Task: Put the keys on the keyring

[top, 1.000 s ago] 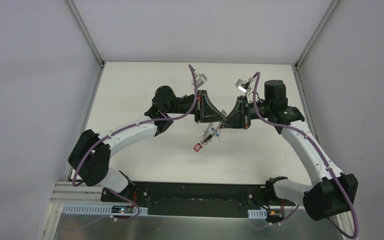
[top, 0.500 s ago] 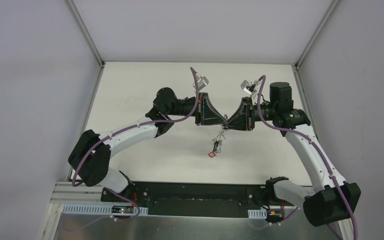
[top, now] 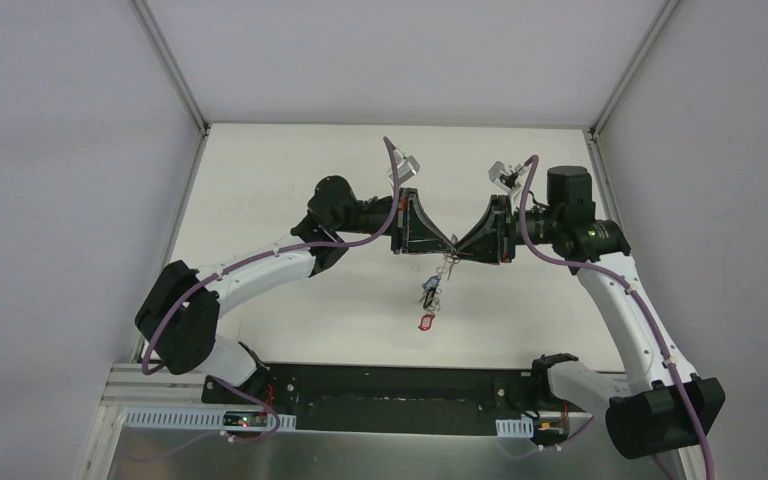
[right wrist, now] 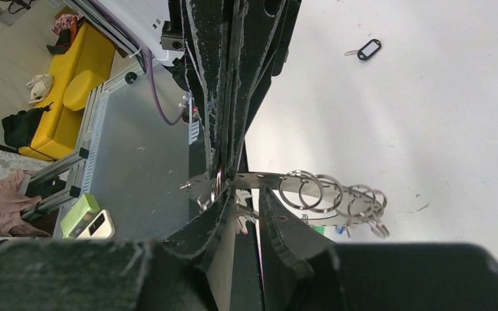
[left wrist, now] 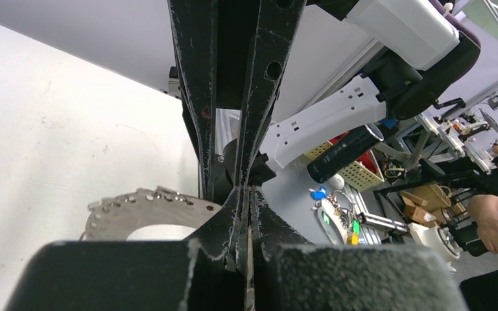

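Keys [top: 430, 292] are swung back from the left and now hang beneath the keyring [top: 447, 264], over the worktop [top: 290, 180]. Keyring is clamped by the clenched left pincer [top: 451, 246]; right pincer [top: 458, 248] is slightly parted, released.

No writing, number, brand or sign could be read; the black key tag [right wrist: 368, 49] on the table [right wrist: 428, 129] showed no legible label.

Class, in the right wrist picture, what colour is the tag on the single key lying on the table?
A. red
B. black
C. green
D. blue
B: the key lying by itself on the white table has a black tag with a pale centre.
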You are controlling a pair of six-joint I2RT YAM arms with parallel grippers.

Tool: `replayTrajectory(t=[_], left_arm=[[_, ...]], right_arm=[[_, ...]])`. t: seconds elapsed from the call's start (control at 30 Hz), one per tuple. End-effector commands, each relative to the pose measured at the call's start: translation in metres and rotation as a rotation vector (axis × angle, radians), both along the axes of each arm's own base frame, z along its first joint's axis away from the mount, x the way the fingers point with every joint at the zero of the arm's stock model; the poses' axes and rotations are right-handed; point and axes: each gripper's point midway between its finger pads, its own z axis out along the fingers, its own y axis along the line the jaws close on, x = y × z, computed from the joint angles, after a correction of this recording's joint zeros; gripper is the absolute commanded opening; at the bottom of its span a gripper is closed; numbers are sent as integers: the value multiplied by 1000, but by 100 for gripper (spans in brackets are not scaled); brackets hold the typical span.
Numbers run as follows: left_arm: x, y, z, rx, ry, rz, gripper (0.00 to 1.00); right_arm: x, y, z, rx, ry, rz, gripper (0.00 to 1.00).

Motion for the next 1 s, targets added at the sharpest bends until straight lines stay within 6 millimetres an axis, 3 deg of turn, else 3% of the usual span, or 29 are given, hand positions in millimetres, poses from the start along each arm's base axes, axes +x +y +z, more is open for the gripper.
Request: replayTrajectory(t=[0.0,0.53,0.97], left_arm=[[-6,8,26,-70,-95,4,0],[-2,13,24,-69,-104,22,0],[-4,15,23,-63,-117,10,0]], right_arm=[[-11,-2,21,39,-88,39,23],[-15,-8,25,57,-104,34,37],[0,-8,22,29,-99,-11,44]])
